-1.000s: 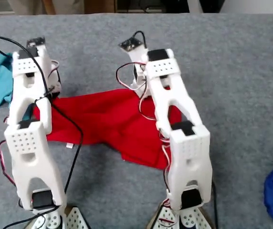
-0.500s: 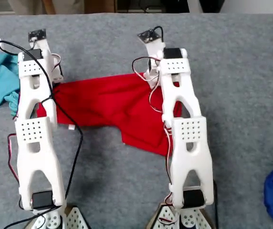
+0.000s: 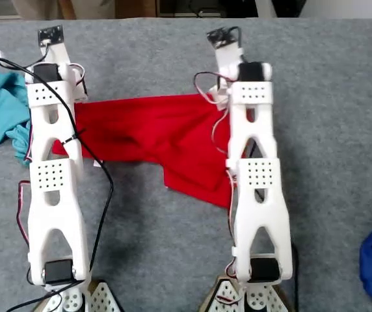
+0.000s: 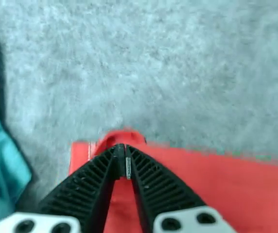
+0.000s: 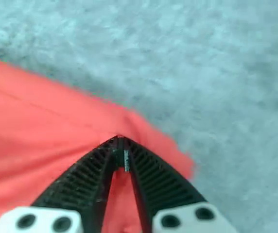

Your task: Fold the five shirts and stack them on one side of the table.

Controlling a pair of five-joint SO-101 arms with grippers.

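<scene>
Firmly, grippers [image 4: 121,162] [image 5: 121,156] (both clamped) pinch shirt [image 3: 147,130].

The tabletop [image 3: 329,97] is gray and fuzzy, like felt or a thin rug. It looks flat and runs from side to side. Past its far edge is a thin strip of the room. There is a brown wood piece [image 3: 134,8], a dark part [image 3: 238,6] beside it, and a white patch [image 3: 348,6] at the corner. The light is soft, with faint shadows on the gray.
</scene>
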